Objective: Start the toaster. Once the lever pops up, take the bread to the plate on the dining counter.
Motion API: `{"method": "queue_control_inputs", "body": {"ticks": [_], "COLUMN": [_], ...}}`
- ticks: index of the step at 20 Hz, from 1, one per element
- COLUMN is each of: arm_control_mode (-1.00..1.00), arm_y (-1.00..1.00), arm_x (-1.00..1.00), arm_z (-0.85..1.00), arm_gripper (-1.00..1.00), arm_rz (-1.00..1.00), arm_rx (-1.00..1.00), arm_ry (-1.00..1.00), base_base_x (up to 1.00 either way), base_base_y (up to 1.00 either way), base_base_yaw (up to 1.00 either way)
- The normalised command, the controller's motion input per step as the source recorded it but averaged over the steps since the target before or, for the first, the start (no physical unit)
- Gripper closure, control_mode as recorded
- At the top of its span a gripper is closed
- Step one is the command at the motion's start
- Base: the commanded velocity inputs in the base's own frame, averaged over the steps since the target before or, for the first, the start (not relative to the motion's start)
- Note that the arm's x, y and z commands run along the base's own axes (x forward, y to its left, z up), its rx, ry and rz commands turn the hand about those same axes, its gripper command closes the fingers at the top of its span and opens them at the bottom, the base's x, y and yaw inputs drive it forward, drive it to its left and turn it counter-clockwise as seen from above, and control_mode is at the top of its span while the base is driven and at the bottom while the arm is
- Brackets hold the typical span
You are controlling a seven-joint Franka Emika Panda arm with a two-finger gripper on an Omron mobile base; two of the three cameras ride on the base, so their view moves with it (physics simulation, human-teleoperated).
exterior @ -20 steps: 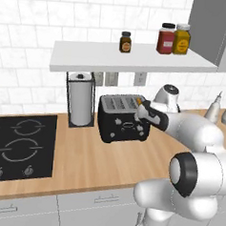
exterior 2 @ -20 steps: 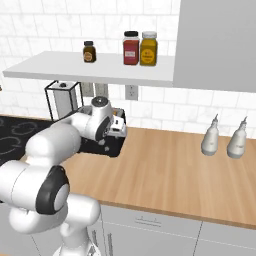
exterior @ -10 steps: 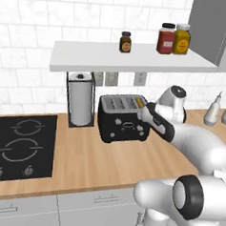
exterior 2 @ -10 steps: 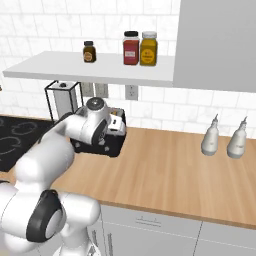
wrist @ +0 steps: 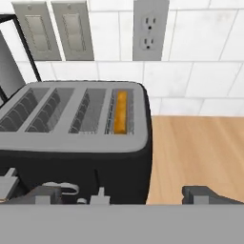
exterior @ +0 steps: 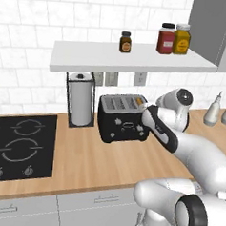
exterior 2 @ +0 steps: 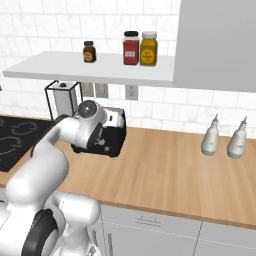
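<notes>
From the left base view, the black boxy toaster (exterior: 123,119) is seen on the wooden counter (exterior: 87,163). In the hand view, 1 golden-brown bread slice (wrist: 121,112) is held in the rightmost of 4 slots; the gripper (wrist: 124,194) is spread fully, grasping nothing.

No readable text, brand, number or sign appears anywhere. The toaster (exterior: 123,119) carries small white marks on its black front, too small to make out as letters or figures. On the shelf (exterior: 133,59) above the toaster, the three jars (exterior: 159,39) show labels as plain colour patches with no legible print. The hob (exterior: 18,146) left of the toaster has white ring outlines and knobs, without readable markings
</notes>
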Motion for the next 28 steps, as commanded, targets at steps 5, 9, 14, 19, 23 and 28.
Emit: {"method": "queue_control_inputs", "body": {"ticks": [5, 9, 14, 19, 23, 28], "arm_control_mode": [-1.0, -1.0, -1.0, -1.0, -1.0, -1.0], "arm_y": [0.0, 0.01, 0.0, 0.01, 0.01, 0.14], "arm_x": [0.0, 0.0, 0.0, 0.0, 0.0, 0.12], "arm_z": [0.49, 0.39, 0.21, -0.16, -0.24, -0.06], "arm_gripper": [-1.0, -1.0, -1.0, -1.0, -1.0, -1.0], "arm_rz": [-0.03, -0.03, -0.03, 0.0, 0.0, 0.0], "arm_rx": [0.0, 0.0, 0.0, 0.0, -0.01, -0.03], "arm_ry": [-0.16, -0.11, -0.05, 0.0, -0.02, -0.02], "base_base_x": [0.0, 0.0, 0.0, 0.0, 0.0, 0.0], "base_base_y": [0.0, 0.0, 0.0, 0.0, 0.0, 0.0], "base_base_yaw": [0.0, 0.0, 0.0, 0.0, 0.0, 0.0]}}
